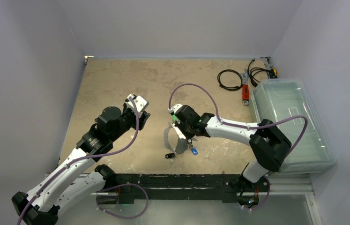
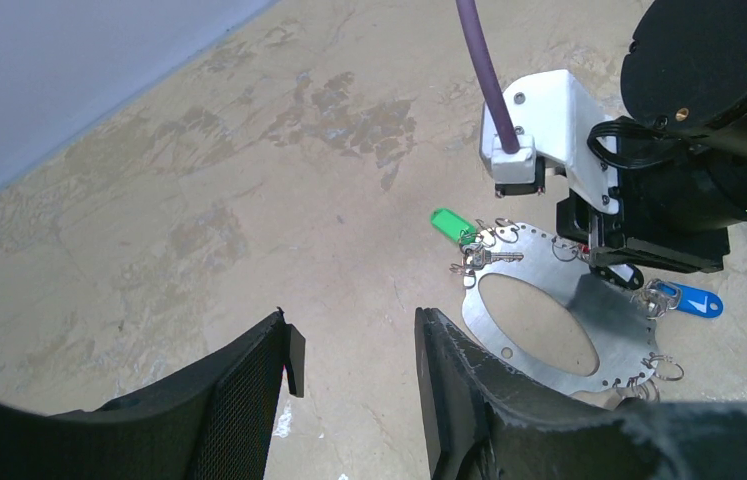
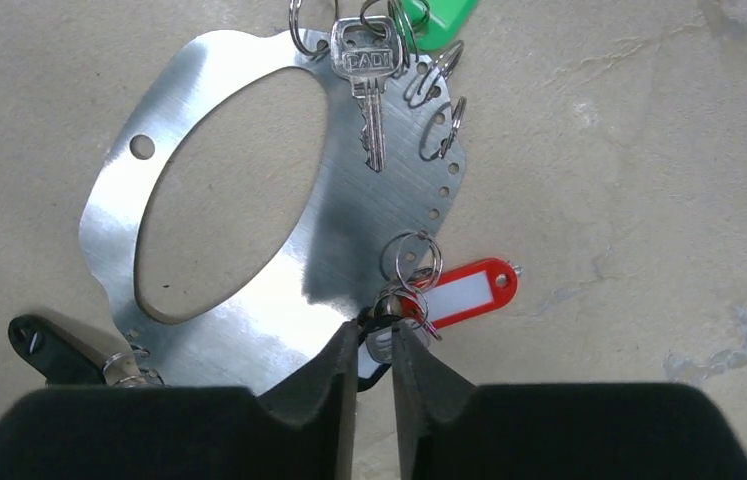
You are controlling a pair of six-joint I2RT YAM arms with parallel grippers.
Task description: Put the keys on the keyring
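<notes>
The keyring (image 1: 169, 136) is a flat silver crescent hoop lying on the tan table at the centre. It also shows in the left wrist view (image 2: 549, 268) and the right wrist view (image 3: 369, 215). Along its edge hang split rings with a bare silver key (image 3: 369, 90), a green tag (image 3: 439, 22), a red tag (image 3: 459, 292), a blue tag (image 2: 697, 301) and a black tag (image 3: 49, 345). My right gripper (image 3: 376, 340) is at the hoop's edge beside the red tag, slightly open around a small silver key with a black-rimmed tag. My left gripper (image 2: 354, 340) is open and empty, left of the hoop.
A clear plastic bin (image 1: 294, 122) stands along the right side. Black coiled cables (image 1: 229, 79) and a red-handled tool (image 1: 245, 91) lie at the back right. Grey walls close the table on the left, back and right.
</notes>
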